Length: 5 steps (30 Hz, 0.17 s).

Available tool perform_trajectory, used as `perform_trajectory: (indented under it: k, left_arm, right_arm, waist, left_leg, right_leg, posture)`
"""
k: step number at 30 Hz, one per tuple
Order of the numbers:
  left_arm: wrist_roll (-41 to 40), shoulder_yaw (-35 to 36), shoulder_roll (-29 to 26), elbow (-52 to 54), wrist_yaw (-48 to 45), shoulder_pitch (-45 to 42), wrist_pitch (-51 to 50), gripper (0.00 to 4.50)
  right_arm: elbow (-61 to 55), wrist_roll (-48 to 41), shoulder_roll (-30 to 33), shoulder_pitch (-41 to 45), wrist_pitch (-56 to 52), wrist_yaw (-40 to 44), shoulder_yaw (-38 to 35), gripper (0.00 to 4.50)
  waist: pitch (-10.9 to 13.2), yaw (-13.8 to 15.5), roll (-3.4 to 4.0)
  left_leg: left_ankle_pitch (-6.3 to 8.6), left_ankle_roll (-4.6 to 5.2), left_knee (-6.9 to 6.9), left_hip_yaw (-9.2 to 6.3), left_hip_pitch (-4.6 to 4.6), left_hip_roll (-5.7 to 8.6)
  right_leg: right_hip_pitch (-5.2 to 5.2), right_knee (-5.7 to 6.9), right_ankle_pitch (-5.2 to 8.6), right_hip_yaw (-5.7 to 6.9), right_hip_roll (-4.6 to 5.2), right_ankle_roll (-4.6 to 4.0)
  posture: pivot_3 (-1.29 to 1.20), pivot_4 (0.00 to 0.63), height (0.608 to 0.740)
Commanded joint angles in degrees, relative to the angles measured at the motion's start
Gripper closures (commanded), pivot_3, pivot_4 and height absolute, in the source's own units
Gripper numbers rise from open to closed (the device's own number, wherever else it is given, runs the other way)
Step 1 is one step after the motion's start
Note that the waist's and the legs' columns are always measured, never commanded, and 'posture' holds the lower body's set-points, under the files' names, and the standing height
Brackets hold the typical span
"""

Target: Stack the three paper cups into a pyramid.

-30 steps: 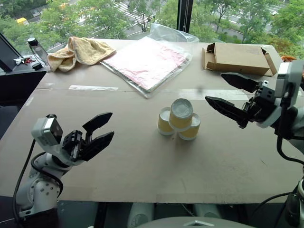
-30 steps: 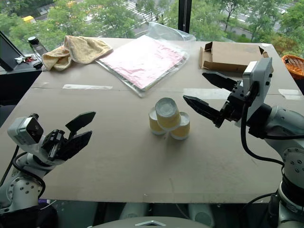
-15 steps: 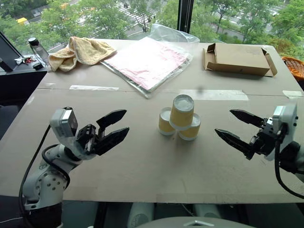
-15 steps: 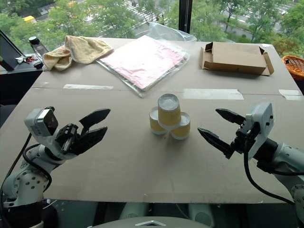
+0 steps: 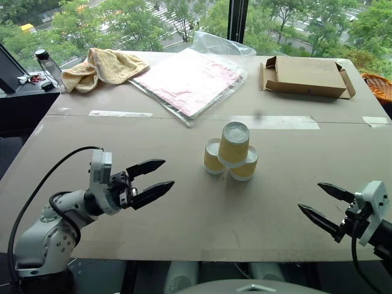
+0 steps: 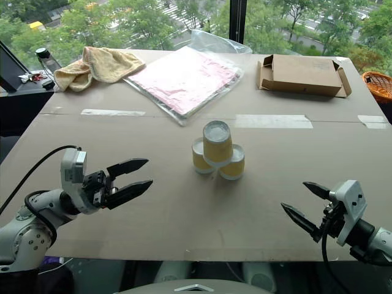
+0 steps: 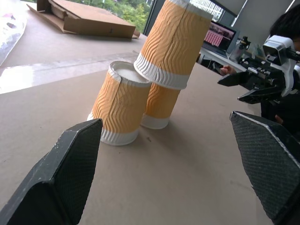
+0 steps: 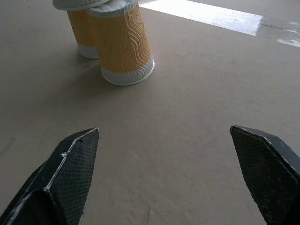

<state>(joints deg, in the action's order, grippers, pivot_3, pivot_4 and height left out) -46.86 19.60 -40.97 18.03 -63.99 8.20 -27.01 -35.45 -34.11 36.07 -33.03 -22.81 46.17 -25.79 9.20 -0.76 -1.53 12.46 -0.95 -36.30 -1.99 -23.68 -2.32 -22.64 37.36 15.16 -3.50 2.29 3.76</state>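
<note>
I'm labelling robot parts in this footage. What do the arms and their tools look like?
Both arms are silver-grey with rounded joints and a loose black cable. Each wrist carries a boxy white camera block. The left tool and right tool each have two black, tapered, pointed fingers with finely textured pads.

Bright window daylight (glare on tape (image 5: 274,122))

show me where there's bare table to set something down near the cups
Bare table runs along the near edge, between the left gripper and the right gripper, in front of the cup pyramid. The far side is crowded: towel, plastic bag, cardboard box.
</note>
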Motion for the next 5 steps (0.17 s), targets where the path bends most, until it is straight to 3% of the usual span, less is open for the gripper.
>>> perform_trajectory:
  k: [1, 5]
  left_arm:
    - [4.4, 1.7, -2.2, -1.4, -0.6, 2.4, 2.8, 0.0]
    - [7.5, -0.3, -4.2, -3.9, -2.5, 3.4, 3.4, 0.0]
  right_arm:
    - [0.4, 1.9, -1.3, -3.8, 5.7, 2.4, -3.6, 0.09]
    - [0.9, 3.8, -2.4, -4.7, 7.9, 2.5, -1.9, 0.09]
  waist:
    - [0.0, 0.0, 0.02]
    - [-0.1, 0.0, -0.03]
  left_leg:
    - [0.0, 0.0, 0.0, 0.0, 0.0, 0.0]
    - [0.0, 0.0, 0.0, 0.03, 0.04, -0.04]
  right_leg:
    - [0.0, 0.0, 0.02, 0.0, 0.0, 0.03]
    - [0.0, 0.0, 0.11, -0.01, 0.0, 0.16]
  posture:
    - [0.0, 0.15, 0.74]
    - [0.0, 0.15, 0.74]
